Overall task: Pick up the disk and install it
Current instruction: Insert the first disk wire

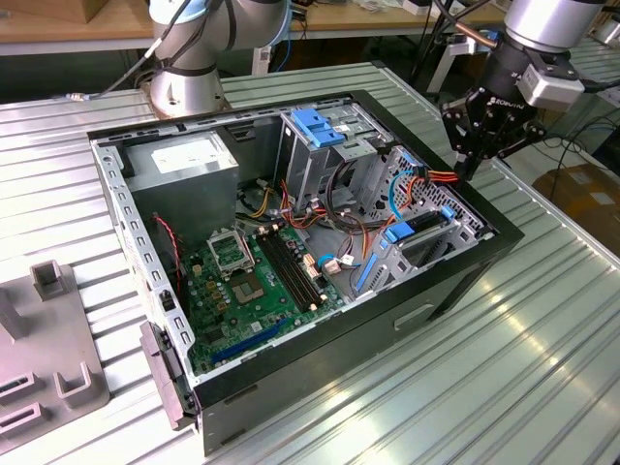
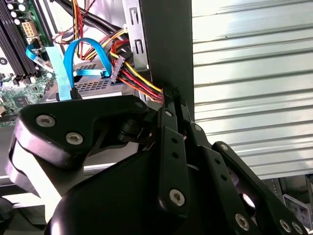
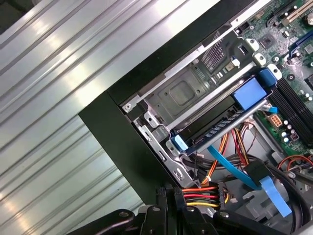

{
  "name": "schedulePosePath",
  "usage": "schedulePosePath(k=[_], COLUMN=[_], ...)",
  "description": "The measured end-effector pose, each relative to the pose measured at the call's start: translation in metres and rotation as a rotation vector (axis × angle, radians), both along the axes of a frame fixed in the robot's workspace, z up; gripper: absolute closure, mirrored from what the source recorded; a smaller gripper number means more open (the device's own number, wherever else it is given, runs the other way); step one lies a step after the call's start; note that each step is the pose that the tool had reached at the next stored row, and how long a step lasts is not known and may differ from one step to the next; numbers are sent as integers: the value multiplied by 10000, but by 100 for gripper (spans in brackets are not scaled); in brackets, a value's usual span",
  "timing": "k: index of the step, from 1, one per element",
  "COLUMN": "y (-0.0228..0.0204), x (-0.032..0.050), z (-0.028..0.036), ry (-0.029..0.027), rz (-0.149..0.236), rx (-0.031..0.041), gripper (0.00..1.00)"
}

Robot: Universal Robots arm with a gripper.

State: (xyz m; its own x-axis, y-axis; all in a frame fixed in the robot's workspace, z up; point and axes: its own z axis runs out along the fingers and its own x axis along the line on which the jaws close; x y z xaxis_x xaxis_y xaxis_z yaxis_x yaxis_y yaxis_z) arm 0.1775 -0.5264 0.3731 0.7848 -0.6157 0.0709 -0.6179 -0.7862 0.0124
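Gripper: the gripper (image 1: 472, 167) hangs over the right wall of the computer case (image 1: 455, 281), toward its near end, at the exterior view's right. Its jaws are drawn together, with no disk between them.
Disk: the disk (image 3: 220, 125) lies flat in the metal drive bay (image 3: 181, 93) at the case's right end, with its blue rail along the open edge — it looks seated, or close to it.
Wires: a bundle of red, yellow and orange power wires (image 3: 200, 196) runs right up to the gripper's tips in both wrist views.
Risk: the closed tips could snag or drag that bundle and pull its plug loose — they are touching it or nearly so. An angled push on the rail could jam the disk in the bay.
Hard to tell: whether a wire is nipped between the tips, and whether the disk is fully home and latched. Most of its body is hidden under the bay's plate.
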Motion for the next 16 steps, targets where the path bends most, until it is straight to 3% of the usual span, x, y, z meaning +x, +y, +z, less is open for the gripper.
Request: schedulePosePath(k=[5,16], y=[0,-1], x=[-20,-46], z=[3,3], ry=[0,-3], rz=[-204,-222], rx=[-3,-3], gripper=[83,83])
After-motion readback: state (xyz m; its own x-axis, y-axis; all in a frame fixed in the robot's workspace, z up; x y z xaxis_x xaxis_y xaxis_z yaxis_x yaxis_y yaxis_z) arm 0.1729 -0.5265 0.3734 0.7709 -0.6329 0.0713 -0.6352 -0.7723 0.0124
